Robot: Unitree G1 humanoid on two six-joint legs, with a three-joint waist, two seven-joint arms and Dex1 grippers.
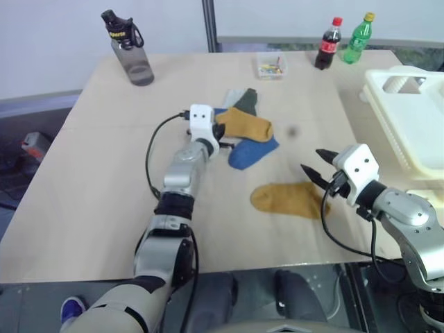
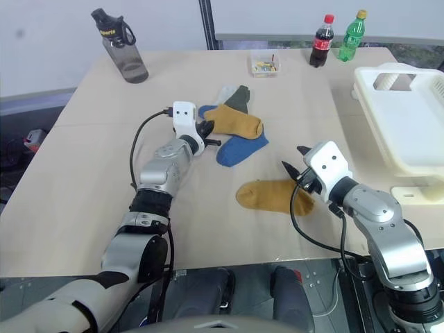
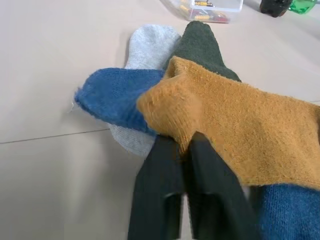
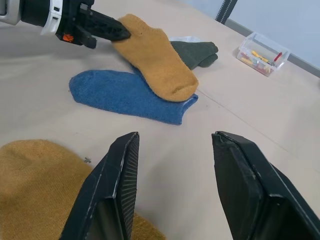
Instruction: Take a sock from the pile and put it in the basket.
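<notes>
The pile (image 1: 244,125) of socks lies mid-table: a mustard sock (image 1: 248,124) on top of a blue sock (image 1: 251,154), with a dark green sock (image 3: 200,42) and a pale grey sock (image 3: 150,47) behind. My left gripper (image 3: 184,142) is shut on the near edge of that mustard sock, level with the table. A second mustard sock (image 1: 288,200) lies alone nearer the front. Beside it, my right gripper (image 1: 312,161) stands open and holds nothing. The white basket (image 1: 409,118) sits at the table's right edge.
A dark water bottle (image 1: 130,48) stands at the back left. A small clear tub (image 1: 270,66), a cola bottle (image 1: 328,43) and a green bottle (image 1: 358,38) line the far edge. Bare tabletop stretches between the pile and the basket.
</notes>
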